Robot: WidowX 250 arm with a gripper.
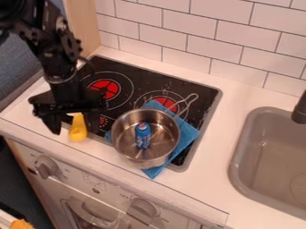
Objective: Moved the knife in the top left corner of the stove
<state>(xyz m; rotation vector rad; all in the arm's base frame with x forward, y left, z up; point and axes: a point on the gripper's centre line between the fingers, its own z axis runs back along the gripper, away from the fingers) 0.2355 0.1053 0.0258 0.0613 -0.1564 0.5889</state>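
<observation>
And here are the black gripper's fingers (53,125), spread open at the near left of the stove (147,73), with the smooth yellow piece (78,129) in the gap between them! By the task this ought to be the knife, though no blade can be made out from here. It sits at the stove's near left edge, its broad, rounded end on the white surface (251,92), its narrower end pointing to the far side, up under the gripper.

How will it handle? Light, I'd say, a toy by the look of it, probably stiff plastic that won't give under a squeeze and won't break easily either. The catch is that smooth, curved skin: pinch the rounded end off-centre and it could squirt out or swivel. The place to take it is across the narrower part, one finger on each side, just far enough along that the broad end doesn't swing down. A modest, square squeeze should do.

Then it's a lift and a trip to the far left corner, past the red burner (104,89), well away from the shiny steel pot (122,129) to the right. Light as it seems, it could slide or roll on that glossy top, so a low, gentle release looks wise.
</observation>
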